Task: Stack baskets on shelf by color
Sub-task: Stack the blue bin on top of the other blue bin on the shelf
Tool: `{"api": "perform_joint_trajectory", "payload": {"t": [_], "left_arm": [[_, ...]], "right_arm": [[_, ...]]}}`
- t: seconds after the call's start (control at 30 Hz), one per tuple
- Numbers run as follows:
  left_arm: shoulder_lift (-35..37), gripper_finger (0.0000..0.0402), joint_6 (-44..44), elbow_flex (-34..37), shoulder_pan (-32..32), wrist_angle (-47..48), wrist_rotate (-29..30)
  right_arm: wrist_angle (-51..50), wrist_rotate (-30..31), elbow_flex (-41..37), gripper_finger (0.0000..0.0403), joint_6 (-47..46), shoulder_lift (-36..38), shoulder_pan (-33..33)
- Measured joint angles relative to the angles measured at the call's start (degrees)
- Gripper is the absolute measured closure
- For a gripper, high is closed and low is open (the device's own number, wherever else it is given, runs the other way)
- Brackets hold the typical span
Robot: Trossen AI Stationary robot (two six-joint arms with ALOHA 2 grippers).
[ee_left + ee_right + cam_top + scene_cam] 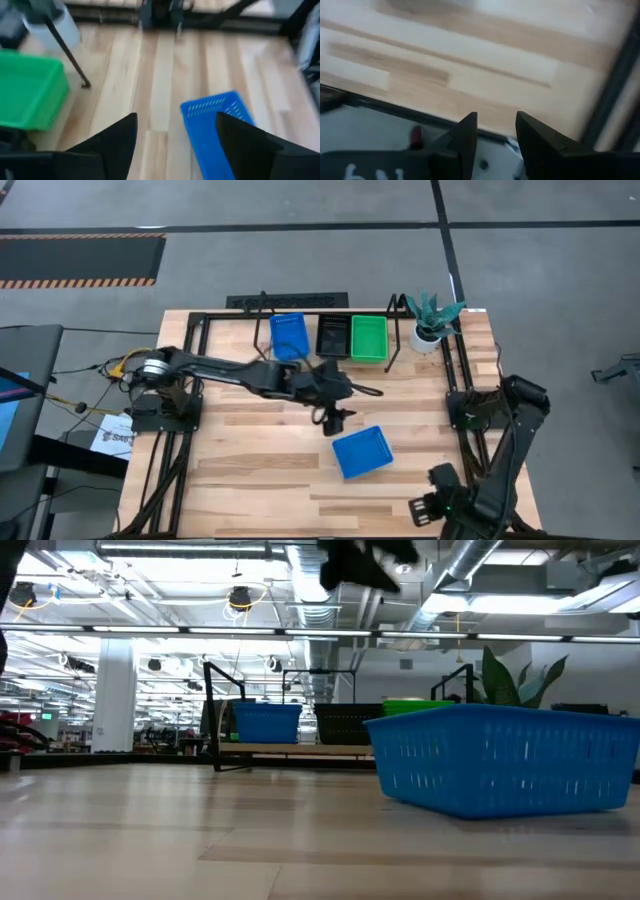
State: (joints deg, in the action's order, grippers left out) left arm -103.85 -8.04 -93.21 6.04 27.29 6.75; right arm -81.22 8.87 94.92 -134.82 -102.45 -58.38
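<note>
A blue basket (362,452) (505,760) (215,125) rests flat on its base on the table, near the middle. On the shelf (290,302) (215,715) at the far edge stand one blue basket (288,337) (266,722), one black basket (332,335) (345,723) and one green basket (368,338) (30,92). My left gripper (335,420) (175,135) hangs open above the table between the shelf and the loose blue basket, touching nothing. My right gripper (425,510) (495,132) moves, part open, over the table's near right corner.
A white-potted plant (432,320) stands at the shelf's right end. Black table-frame rails (455,370) run along both sides. Bare wood lies left of the loose basket (250,450).
</note>
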Motion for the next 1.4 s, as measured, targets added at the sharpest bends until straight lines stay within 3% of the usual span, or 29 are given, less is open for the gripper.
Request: {"api": "perform_joint_trajectory", "payload": {"t": [0.1, 0.3, 0.43, 0.57, 0.67, 0.87, 1.07, 1.23, 1.4], "left_arm": [[-3.57, 0.0141, -1.83, -0.46, -0.24, 2.27, -3.29], [-3.51, 0.0141, -6.5, -1.03, -0.89, 7.68, -17.93], [0.35, 0.0141, -7.59, -1.01, -0.92, 10.99, -20.01], [5.07, 0.0141, -8.53, -1.03, -0.83, 12.78, -18.24], [8.48, 0.0141, -10.32, -1.03, -0.72, 13.33, -15.53], [13.29, 0.0141, -10.22, -1.03, -0.22, 14.98, -10.14], [14.2, 0.0141, -8.36, -1.03, -0.28, 17.71, -3.4], [12.3, 0.0141, -6.23, -1.03, -0.36, 21.27, 0.46], [10.31, 0.0141, -11.33, 2.58, -0.93, 24.72, 3.87]], "right_arm": [[0.96, -1.64, -2.11, 0.0244, 0.09, 0.03, 0.53], [4.72, -0.87, -11.4, 0.0244, 3.11, -0.14, 5.59], [13.12, -0.68, -17.92, 0.0244, 11.24, -0.14, 11.03], [23.06, 0.61, -24.93, 0.0244, 20.68, -0.14, 16.97], [24.81, 3.79, -28.94, 0.0244, 26.32, -0.14, 22.05], [29.67, 18.31, -29.91, 0.0244, 48.05, -0.14, 33.1], [45.51, 16.1, -26.83, 0.0244, 74.76, -0.12, 40.62], [38.86, 15.05, -21.24, 0.0244, 77.57, 0.42, 39.91], [21.04, 14.34, -15.65, 0.0244, 68.05, 0.52, 34.21]]}}
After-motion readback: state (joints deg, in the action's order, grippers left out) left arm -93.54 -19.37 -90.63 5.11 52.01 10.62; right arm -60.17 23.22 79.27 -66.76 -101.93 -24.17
